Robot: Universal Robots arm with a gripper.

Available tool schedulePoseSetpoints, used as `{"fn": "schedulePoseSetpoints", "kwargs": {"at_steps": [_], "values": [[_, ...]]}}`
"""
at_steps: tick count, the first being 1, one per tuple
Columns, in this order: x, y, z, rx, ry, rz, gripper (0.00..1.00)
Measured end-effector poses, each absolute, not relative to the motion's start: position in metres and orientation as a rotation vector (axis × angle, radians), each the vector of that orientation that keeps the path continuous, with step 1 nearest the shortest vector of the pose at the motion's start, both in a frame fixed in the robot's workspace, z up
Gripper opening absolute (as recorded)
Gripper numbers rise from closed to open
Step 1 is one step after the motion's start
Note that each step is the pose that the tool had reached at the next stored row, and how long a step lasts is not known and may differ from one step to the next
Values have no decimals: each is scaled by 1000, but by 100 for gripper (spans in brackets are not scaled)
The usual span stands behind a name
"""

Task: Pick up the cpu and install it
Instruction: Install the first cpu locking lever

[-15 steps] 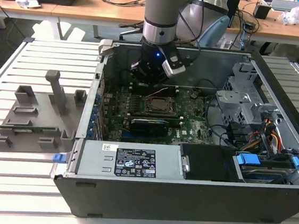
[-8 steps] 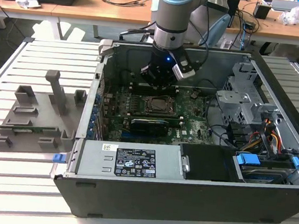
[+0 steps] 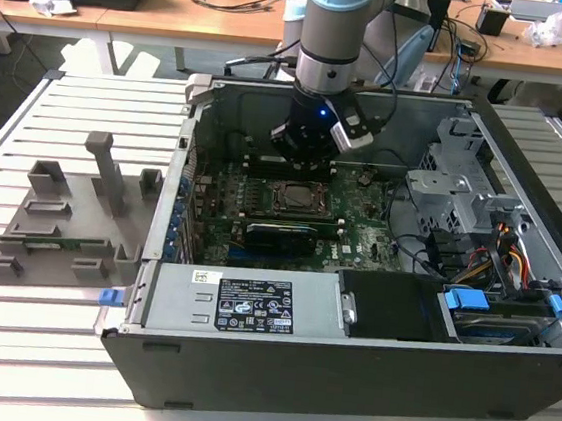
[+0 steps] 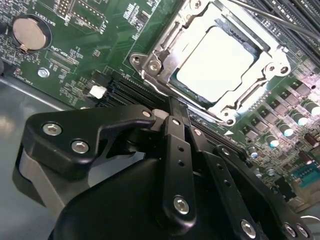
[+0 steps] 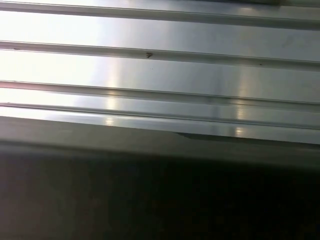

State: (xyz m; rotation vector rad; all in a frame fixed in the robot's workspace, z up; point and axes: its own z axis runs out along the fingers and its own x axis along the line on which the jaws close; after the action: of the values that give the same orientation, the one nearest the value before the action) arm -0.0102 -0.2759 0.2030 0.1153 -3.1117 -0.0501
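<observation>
One robot arm (image 3: 330, 35) is seen reaching down from the far side into an open computer case (image 3: 344, 378) that lies on a slatted metal table (image 3: 79, 119). Its gripper (image 3: 305, 153) hangs just above the green motherboard (image 3: 359, 234), over the far edge of the socket (image 3: 292, 198).

In the second wrist view, the cpu (image 4: 216, 62) is shown as a pale silver square seated flat inside the socket's metal frame (image 4: 150, 60). The frame surrounds it on all sides, and the chip appears level with it. The gripper's black linkage (image 4: 175, 160) fills the near part of that view, with its arms drawn close beside one another. The pincer is pressed together, and nothing is seen held in it. No contact between the gripper and the chip is visible; the chip lies apart from it, beyond the linkage.

A round coin battery (image 4: 29, 33) is seen on the board, well away from the socket.

On the exterior view's left, a grey plastic holder tray (image 3: 68, 228) rests on the table beside the case. Bright metal slats (image 5: 160, 65) are shown in the first wrist view.
</observation>
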Motion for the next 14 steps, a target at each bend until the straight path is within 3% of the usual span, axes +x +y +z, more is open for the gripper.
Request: {"fn": "schedulePoseSetpoints", "kwargs": {"at_steps": [7,14], "values": [[-2,-277,201,115,-3111,-58,11],[-1,-276,212,115,-3111,-18,11]]}}
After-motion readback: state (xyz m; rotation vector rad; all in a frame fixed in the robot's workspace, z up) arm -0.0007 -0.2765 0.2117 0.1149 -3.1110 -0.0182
